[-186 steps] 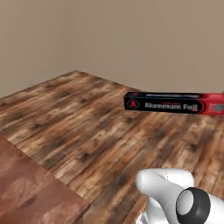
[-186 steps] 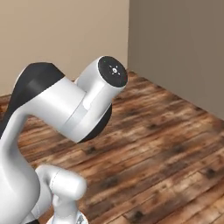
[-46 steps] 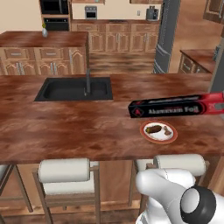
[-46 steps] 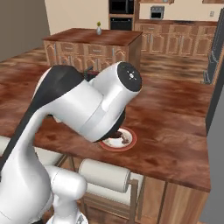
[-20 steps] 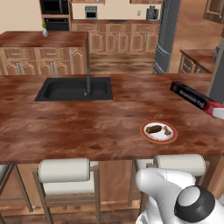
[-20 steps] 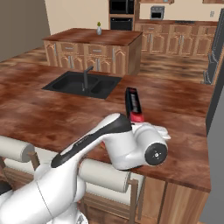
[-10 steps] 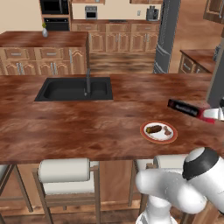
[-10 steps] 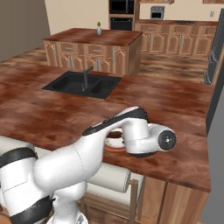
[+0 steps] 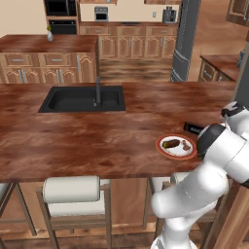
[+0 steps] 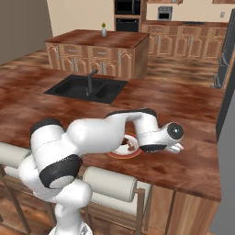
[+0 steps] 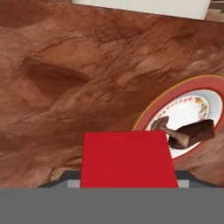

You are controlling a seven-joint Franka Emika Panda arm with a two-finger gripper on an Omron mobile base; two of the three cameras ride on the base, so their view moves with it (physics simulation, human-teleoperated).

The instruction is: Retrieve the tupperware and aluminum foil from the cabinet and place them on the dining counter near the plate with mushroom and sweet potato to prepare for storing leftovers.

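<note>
Shift: swung down within a second, the arm has carried the aluminum foil (image 11: 127,158) from high over the far right edge to low beside the plate (image 9: 176,146); the base has stayed parked at the stools.
Grip: the hand view looks along the carton's red end, which sits between the finger tips — the gripper (image 11: 127,183) is closed on the foil, jaws spread to the box's width.
Foil: in the left base view a short black stretch of the carton (image 9: 193,128) pokes out past the forearm, just right of the plate and low over the wood; whether it already rests on the surface cannot be told.
Plate: red-rimmed, white in the middle, with dark brown pieces of food on it, near the front edge of the dining counter (image 9: 87,141).
Right base view: the forearm crosses in front of the plate (image 10: 120,150) and the wrist hangs just past it, covering the carton.
Farther back: the inset black sink (image 9: 82,98) with its faucet, well apart from the plate.
Tupperware: nowhere on the visible counter — so that half of the job likely remains.
Meaning: the foil looks about ready to be let go beside the plate; the next call is likely a short lowering and an opening of the fingers.
</note>
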